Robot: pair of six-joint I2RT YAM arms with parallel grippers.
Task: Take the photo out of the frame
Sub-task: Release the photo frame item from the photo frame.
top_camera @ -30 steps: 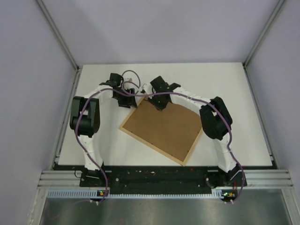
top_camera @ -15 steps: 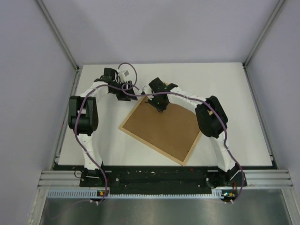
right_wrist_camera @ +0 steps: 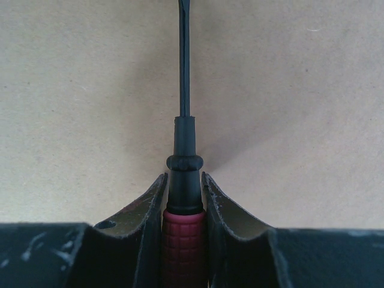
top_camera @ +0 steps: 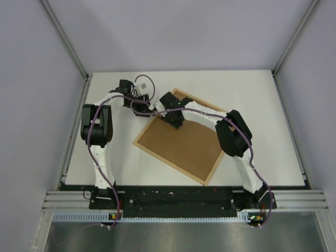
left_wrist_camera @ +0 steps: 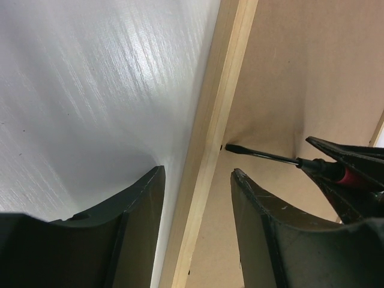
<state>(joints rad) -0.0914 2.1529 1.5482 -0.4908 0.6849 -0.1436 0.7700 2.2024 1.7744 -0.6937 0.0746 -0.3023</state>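
Note:
The frame (top_camera: 169, 165) lies face down and turned at an angle on the white table, with its brown backing board (top_camera: 184, 147) facing up. The photo is hidden beneath the board. My right gripper (top_camera: 174, 119) (right_wrist_camera: 184, 175) is shut on a screwdriver (right_wrist_camera: 184, 228) with a red handle. The black shaft (left_wrist_camera: 264, 155) reaches across the board, and its tip sits at the seam by the wooden rim (left_wrist_camera: 210, 144). My left gripper (top_camera: 143, 107) (left_wrist_camera: 195, 171) is open and straddles that rim at the frame's far-left edge. One finger is over the table and the other over the board.
The white table (top_camera: 262, 105) is boxed in by grey walls with aluminium posts at the back corners. Both arms reach toward the frame's far-left edge. Purple cables loop near the left wrist (top_camera: 142, 86).
The right arm has lowered slightly with the screwdriver. The left gripper has shifted along the frame's far-left edge. A brown, pale-rimmed edge now shows farther back, beyond the right arm.

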